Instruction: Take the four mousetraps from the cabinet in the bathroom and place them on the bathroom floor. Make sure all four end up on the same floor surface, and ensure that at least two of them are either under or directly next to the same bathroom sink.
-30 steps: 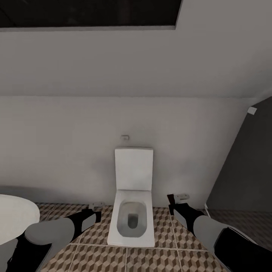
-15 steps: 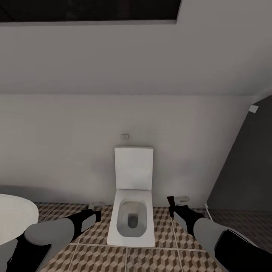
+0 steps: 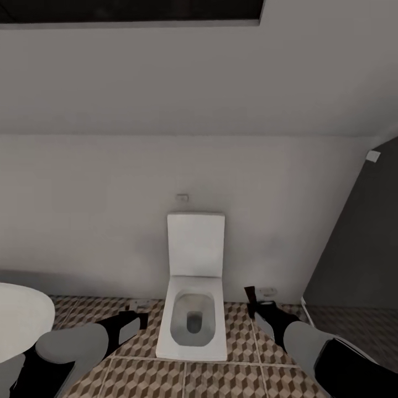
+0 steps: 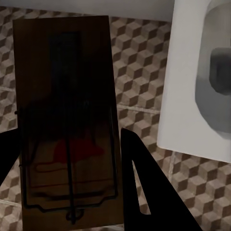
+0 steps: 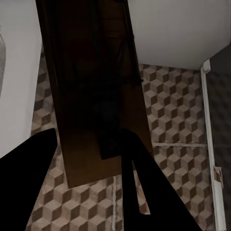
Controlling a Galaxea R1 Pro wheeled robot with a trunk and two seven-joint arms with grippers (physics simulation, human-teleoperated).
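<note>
Left wrist view, left fingers: the dark fingers (image 4: 137,187) of the left gripper (image 4: 67,192) stand on either side of a mousetrap (image 4: 65,120) and are clenched on its lower end.
Left mousetrap: a tan-brown board with a dark wire frame and a red mark near the held end; it juts out from the fingers over the bathroom floor (image 4: 139,57), with the white toilet (image 4: 202,82) just beside it in this view.
Right wrist view, right fingers: the right gripper (image 5: 91,178) has its black fingers (image 5: 144,192) to both sides of a second mousetrap (image 5: 91,82), closed on one end of it.
Right mousetrap: a darker brown board in shadow, its metal parts hard to make out; it is held above the tiles, which run to a white wall and a pale strip at the edge of a grey panel.
Head view, arms: the left arm (image 3: 83,342) and the right arm (image 3: 309,337) reach forward low on either side of the toilet (image 3: 193,309), apart from it.
Head view, floor: the bathroom floor (image 3: 182,378) carries the cube pattern with pale grout lines.
Head view, surroundings: the toilet stands against the white wall (image 3: 110,210); a white rounded bathtub (image 3: 19,320) edge shows at the left edge, and a dark grey panel (image 3: 359,243) stands at the right.
</note>
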